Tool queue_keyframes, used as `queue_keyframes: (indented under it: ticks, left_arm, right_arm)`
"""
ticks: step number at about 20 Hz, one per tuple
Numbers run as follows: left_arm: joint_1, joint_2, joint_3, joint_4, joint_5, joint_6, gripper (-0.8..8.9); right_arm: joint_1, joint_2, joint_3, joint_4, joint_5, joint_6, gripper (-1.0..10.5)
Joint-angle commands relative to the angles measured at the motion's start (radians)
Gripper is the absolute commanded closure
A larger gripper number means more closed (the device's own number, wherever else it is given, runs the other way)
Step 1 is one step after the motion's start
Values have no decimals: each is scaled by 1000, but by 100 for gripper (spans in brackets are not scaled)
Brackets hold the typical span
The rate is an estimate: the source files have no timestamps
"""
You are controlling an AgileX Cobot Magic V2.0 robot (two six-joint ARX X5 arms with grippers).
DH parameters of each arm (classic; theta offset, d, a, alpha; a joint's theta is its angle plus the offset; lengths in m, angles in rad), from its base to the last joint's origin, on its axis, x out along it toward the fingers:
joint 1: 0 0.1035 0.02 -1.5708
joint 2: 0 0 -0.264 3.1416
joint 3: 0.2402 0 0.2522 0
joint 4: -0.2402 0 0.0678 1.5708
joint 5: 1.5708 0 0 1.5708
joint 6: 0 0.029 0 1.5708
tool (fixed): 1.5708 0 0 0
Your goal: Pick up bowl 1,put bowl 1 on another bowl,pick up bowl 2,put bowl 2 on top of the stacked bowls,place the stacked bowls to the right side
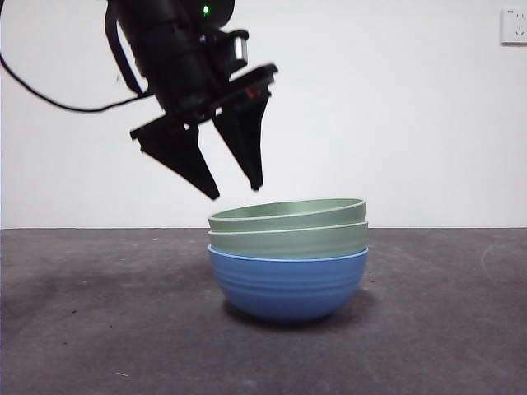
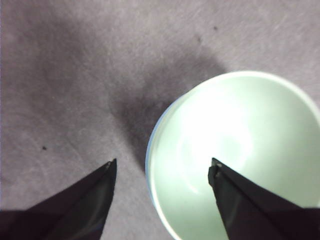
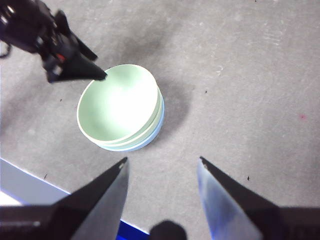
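Note:
The stacked bowls stand in the middle of the table: a blue ribbed bowl point(image 1: 287, 285) at the bottom with two pale green bowls point(image 1: 288, 226) nested in it, the top one slightly tilted. My left gripper point(image 1: 237, 192) hangs open just above the stack's left rim, holding nothing. In the left wrist view one jaw is over the top green bowl point(image 2: 235, 150) and the other is outside it. My right gripper point(image 3: 161, 167) is open and high above the table, away from the stack point(image 3: 121, 107).
The dark grey table point(image 1: 99, 329) spreads around the stack on both sides. A white wall with a socket point(image 1: 514, 25) stands behind. The right wrist view shows the table's near edge point(image 3: 30, 187).

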Motion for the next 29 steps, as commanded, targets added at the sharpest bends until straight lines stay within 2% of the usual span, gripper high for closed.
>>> queue_keyframes:
  ticks: [1,2,3,6,9,14,17,24,25,28,29]
  left_arm:
    - [-2,-38,60,-70,-2,0,493]
    - [-2,-58,99,-114,-2,6,493]
    - [-2,-84,146,-163,-3,23,493]
    - [-2,-164,272,-261,-5,49,493]
    - [-2,-260,383,-338,-9,60,493]
    - [-2,-440,412,-380,-29,74,493]
    - [-2,-514,412,-403,-29,74,493]
    - [-2,-571,412,-455,-29,74,493]
    - [-2,-573,412,-461,-29,74,494]
    - [-2,-575,412,-474,-29,74,493]
    - [-2,-575,412,-476,-29,76,493]
  right_arm:
    - [2,25,-1,13,-2,11,590]
    - [2,45,-1,22,-3,11,481]
    - [2,73,-1,38,-8,11,427]
    - [2,179,-1,116,-18,11,428]
    - [2,336,-1,219,-104,36,428]
    - [1,629,-1,354,-189,95,428]
    - [1,772,-1,408,-192,124,430]
    - [2,900,-1,430,-193,135,449]
    - [2,905,-1,431,-193,135,459]
    - [2,908,-1,431,-201,134,642]
    - [2,908,-1,432,-224,133,755]
